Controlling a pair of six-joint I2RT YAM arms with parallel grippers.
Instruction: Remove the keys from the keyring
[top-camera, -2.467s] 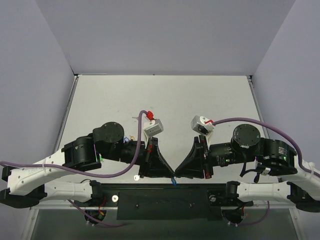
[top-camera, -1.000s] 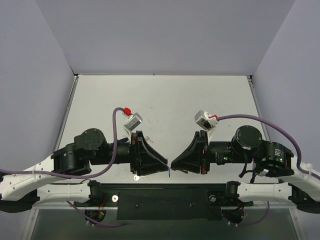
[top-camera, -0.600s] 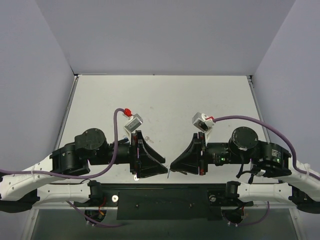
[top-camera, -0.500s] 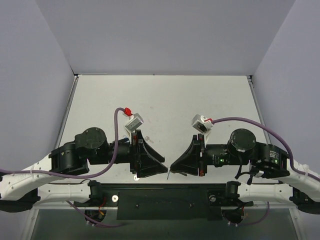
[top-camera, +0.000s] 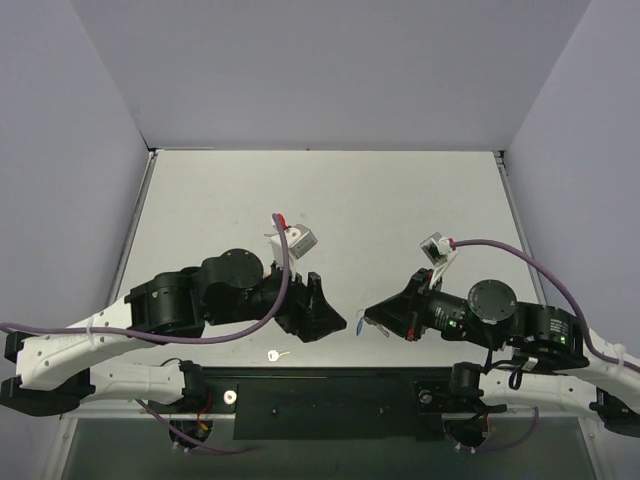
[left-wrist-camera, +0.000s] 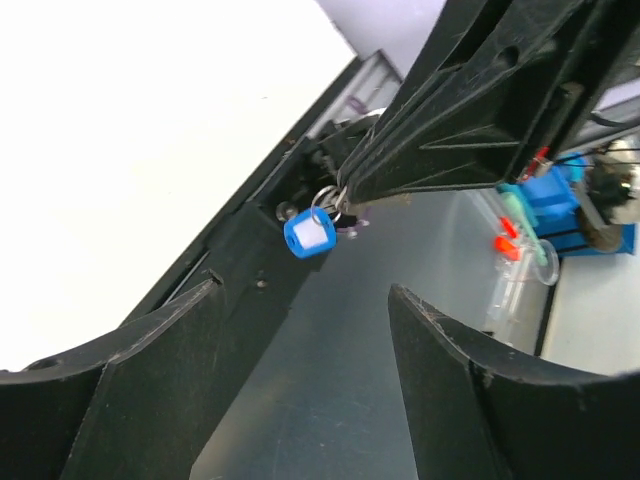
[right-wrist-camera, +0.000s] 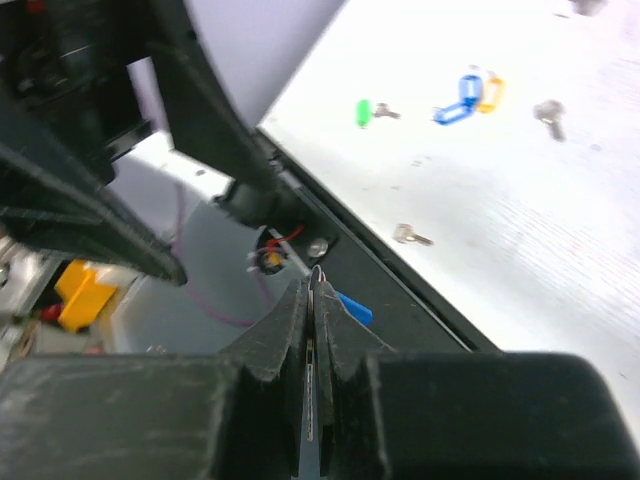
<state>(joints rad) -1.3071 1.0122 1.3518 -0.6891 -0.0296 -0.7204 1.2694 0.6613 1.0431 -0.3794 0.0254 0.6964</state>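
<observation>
The keyring (left-wrist-camera: 310, 233) is glossy blue plastic with a thin metal ring; the table (top-camera: 330, 195) matt.

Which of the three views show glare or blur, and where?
Left wrist: the table is blown out to white, the blue key tag sharp. Right wrist: the right pincer looks soft up close. Top external: even light, no glare.

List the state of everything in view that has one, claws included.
left claw: open, empty.
right claw: shut on the keyring's thin metal ring.
keyring: off the table, blue tag dangling under the right claw; key on it, cannot tell.
loose key: flat on the table, on no ring.
green tag: flat on the table.
orange tag: flat on the table, touching a second blue tag.
</observation>
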